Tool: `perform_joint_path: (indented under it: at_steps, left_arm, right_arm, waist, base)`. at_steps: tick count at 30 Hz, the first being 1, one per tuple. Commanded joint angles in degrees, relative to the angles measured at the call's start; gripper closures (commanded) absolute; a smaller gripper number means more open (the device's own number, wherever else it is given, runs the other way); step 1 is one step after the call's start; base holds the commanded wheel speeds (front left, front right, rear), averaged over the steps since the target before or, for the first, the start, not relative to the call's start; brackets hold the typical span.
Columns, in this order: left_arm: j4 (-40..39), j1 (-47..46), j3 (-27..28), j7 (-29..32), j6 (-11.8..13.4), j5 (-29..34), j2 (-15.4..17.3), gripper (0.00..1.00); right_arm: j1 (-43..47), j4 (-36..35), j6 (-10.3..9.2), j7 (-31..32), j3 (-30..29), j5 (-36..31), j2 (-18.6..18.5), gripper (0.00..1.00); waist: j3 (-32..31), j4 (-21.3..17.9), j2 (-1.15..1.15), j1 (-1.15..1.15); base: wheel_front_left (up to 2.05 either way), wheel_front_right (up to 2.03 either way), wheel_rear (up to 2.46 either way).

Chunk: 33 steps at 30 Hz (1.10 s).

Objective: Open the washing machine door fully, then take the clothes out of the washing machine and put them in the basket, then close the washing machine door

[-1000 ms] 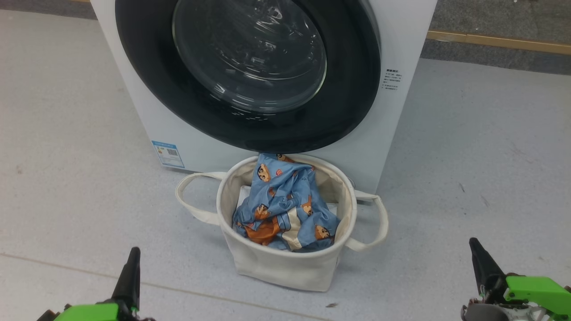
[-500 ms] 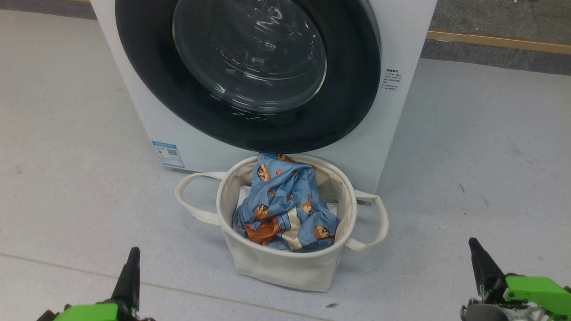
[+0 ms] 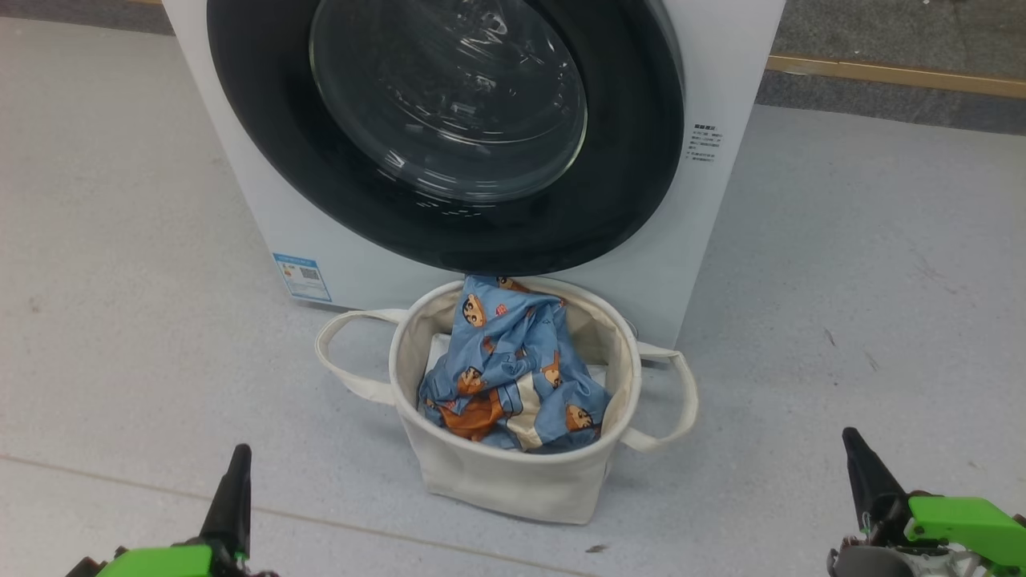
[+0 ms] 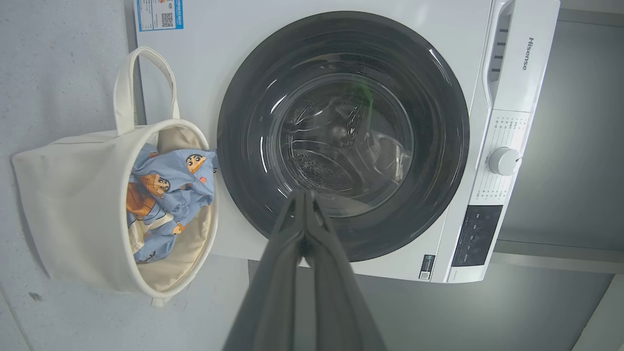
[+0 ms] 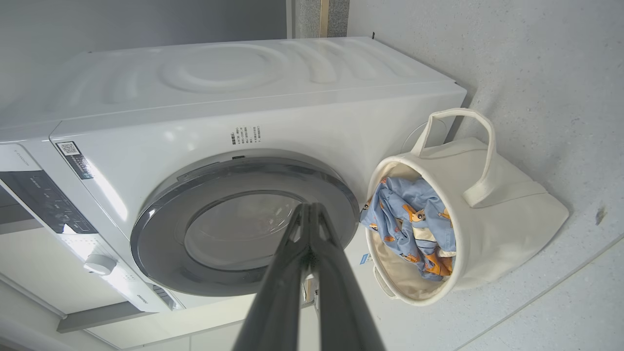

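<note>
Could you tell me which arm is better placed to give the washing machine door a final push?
Probably left: the left gripper, shut, lies nearer the washing machine door, and its wrist view faces it squarely; the right gripper sees it obliquely.

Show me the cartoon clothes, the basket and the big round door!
the clothes point(image 3: 513, 373): head view, middle of the blue bundle.
the basket point(image 3: 505, 481): head view, its cream front wall.
the washing machine door point(image 3: 449, 104): head view, its glass window.
</note>
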Motion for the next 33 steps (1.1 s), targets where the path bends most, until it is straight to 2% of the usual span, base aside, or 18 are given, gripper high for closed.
perform_joint_path:
  at_steps: [1, 33]
  left_arm:
    - [-2.0, -2.6, 1.9, 0.4, -0.4, 0.6, 0.4, 1.0]
    - [-2.0, -2.6, 2.0, 0.4, -0.4, 0.7, 0.3, 1.0]
  right_arm:
    - [-2.8, -1.7, 0.0, 0.4, 1.0, -0.5, -0.3, 1.0]
    - [-2.9, -1.7, 0.0, 0.4, 0.9, -0.5, -0.2, 1.0]
  waist:
    - [0.0, 0.0, 0.0, 0.0]
    - [0.0, 0.0, 0.0, 0.0]
  base:
    - [0.0, 0.0, 0.0]
    - [0.0, 0.0, 0.0]
